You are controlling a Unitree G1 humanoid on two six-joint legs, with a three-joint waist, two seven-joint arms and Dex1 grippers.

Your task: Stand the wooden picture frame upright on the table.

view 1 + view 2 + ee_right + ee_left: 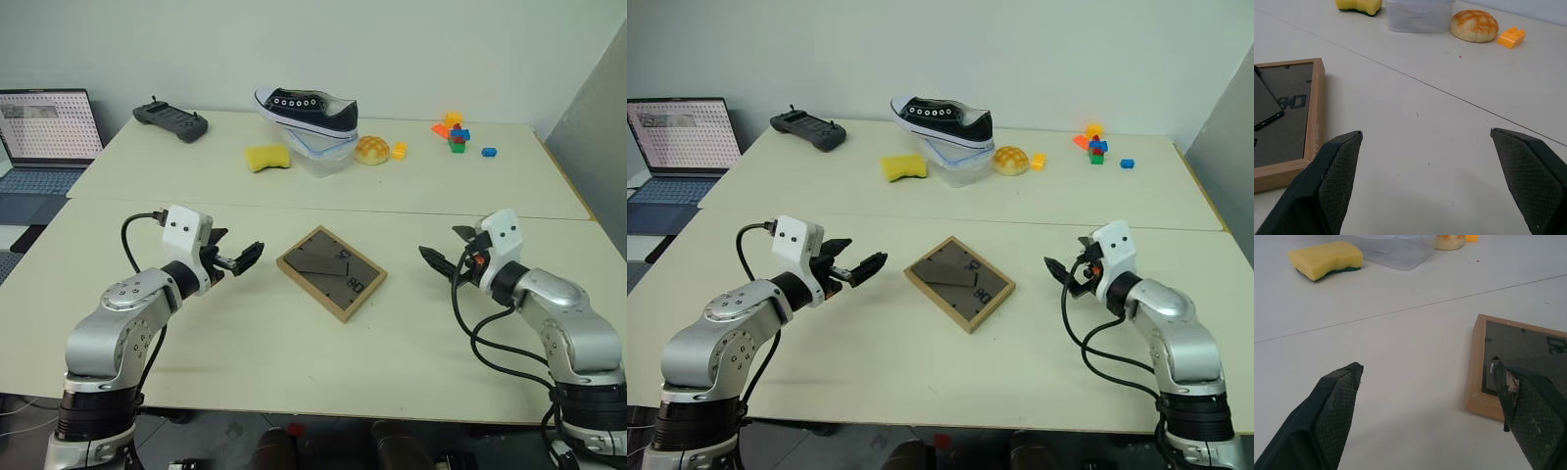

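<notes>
- Two grippers flank the wooden picture frame (331,271), which lies flat, back side up, mid-tabletop (245,343), corner-on to the robot; nothing held.
- Left gripper (240,258) hovers just beside the frame's left corner, fingers (1332,406) wide, empty.
- Right gripper (443,257) sits near the frame's right side, a bit further off, fingers (1337,166) wide, empty.
- Step: pre-grasp approach, frame not yet touched, I'd say task barely begun.
- Next move likely calls for pinching a thin edge rim, tipping the frame up, and getting the fold-out stand (318,259) swung out so it props.
- Frame: light wood border, dark brown matte back board, flat rectangular, stand flap lying folded against the board.
- Tabletop: pale cream, smooth, matte — frame may slide when nudged.
- Far side: sneaker (306,108) on a clear plastic container (323,154), yellow sponge (266,157), bun (372,149), toy bricks (456,132).
</notes>
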